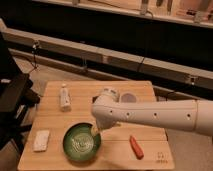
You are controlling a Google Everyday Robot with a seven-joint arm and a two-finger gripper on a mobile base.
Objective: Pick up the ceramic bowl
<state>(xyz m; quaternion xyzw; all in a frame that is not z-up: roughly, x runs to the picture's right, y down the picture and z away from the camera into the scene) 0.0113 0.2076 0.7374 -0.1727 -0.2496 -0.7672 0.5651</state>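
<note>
Wood table (55, 120) bears a white pad (41, 140) near its front-left corner and a white bottle (64, 96) standing farther back. The ceramic bowl (80, 144) sits at the front edge, the end effector (95, 131) at its right rim, spread wide and gripping nothing. An orange piece (136, 147) lies front-right.

I get a dim, warm view: overhead light brightens the table (54, 119) and white arm (150, 116), the background dark. Everything is soft; my gripper (95, 131) at the ceramic bowl (79, 146)'s right rim blurs.
</note>
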